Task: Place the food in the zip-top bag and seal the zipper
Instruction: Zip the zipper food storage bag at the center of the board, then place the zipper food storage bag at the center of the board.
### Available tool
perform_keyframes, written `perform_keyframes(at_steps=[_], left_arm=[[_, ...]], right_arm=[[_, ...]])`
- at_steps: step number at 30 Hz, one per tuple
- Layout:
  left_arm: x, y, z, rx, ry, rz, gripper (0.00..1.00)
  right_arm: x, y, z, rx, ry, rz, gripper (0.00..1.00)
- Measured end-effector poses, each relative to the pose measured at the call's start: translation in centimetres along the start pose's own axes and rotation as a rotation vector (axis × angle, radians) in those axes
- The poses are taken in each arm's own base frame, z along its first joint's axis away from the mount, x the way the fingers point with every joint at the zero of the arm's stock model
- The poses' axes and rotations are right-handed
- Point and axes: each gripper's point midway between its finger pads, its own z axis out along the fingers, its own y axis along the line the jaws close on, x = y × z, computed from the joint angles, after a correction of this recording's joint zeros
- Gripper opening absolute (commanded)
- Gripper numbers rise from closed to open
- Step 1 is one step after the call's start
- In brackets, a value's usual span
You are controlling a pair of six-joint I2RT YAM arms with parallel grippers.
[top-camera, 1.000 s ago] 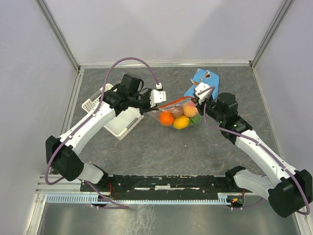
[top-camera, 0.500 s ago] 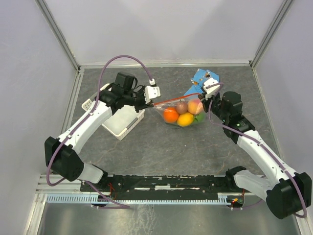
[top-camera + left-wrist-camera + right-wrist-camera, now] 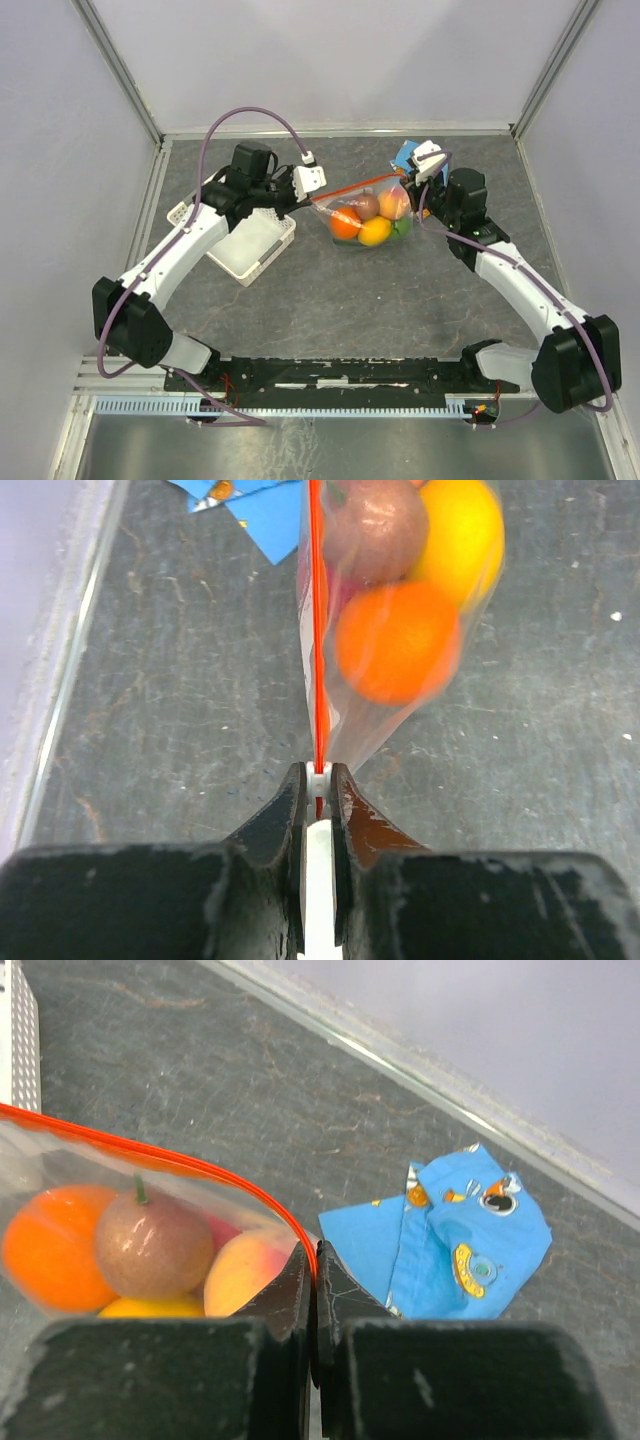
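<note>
Bag (image 3: 334, 212): clear plastic, hanging between the 2 grippers near the back of the table (image 3: 350, 310). I cannot tell if its bottom touches the table.
Zipper (image 3: 356, 187): a thin red-orange strip along the top of the bag, pulled tight from one gripper to the other. I cannot tell if it is pressed shut all the way along.
Fruits (image 3: 346, 226): all inside the bag, packed close. At least 5 show: 1 orange, 1 yellow, 1 brown, 1 peach and a bit of green.
Left gripper (image 3: 318, 780): jaws squeezed together on the left end of the zipper.
Right gripper (image 3: 312, 1258): jaws squeezed together on the right end of the zipper, right beside the peach fruit.
Packet (image 3: 470, 1230): blue, lying flat on the table just behind the right gripper.
Basket (image 3: 250, 250): white, on the table under the left arm, to the left of the bag.
</note>
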Motion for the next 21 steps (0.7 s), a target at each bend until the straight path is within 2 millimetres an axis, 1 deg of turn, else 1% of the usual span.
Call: perform_keyframes(at_steps=[3,5,7,9,11,13,18,21], left_arm=[[-0.5,1.1,-0.1,-0.041,-0.009,0.017,0.03],[-0.9,1.6,-0.2,-0.07,-0.013,0.025,0.04],[-1.2,1.7,-0.3,-0.086,-0.008,0.034,0.04],[-1.4,1.1,-0.4,-0.087,-0.011,0.045,0.04],[-1.2,-0.6,-0.6,-0.068,-0.016,0.051,0.04],[-0.7,-2.3,-0.8,-0.044,-0.019,0.043,0.04],[1.1,-6.9,-1.0,0.017,-0.036,-0.023,0.07],[1.8,-9.5,-1.6,0.042,-0.065,-0.053,0.11]], right_arm=[[-1.2,-0.6,0.8,0.007,-0.029,0.0,0.02],[-1.8,-0.6,0.8,0.002,-0.046,0.002,0.02],[-2.1,-0.3,0.4,-0.013,-0.052,0.007,0.03],[-2.3,0.2,-0.3,-0.037,-0.05,0.014,0.03],[-2.1,0.8,-1.3,-0.056,-0.048,0.031,0.04],[-1.2,1.7,-2.7,-0.074,-0.036,0.059,0.05],[3.2,4.6,-7.2,-0.122,0.037,0.154,0.14],[4.7,5.9,-9.5,-0.141,0.064,0.2,0.18]])
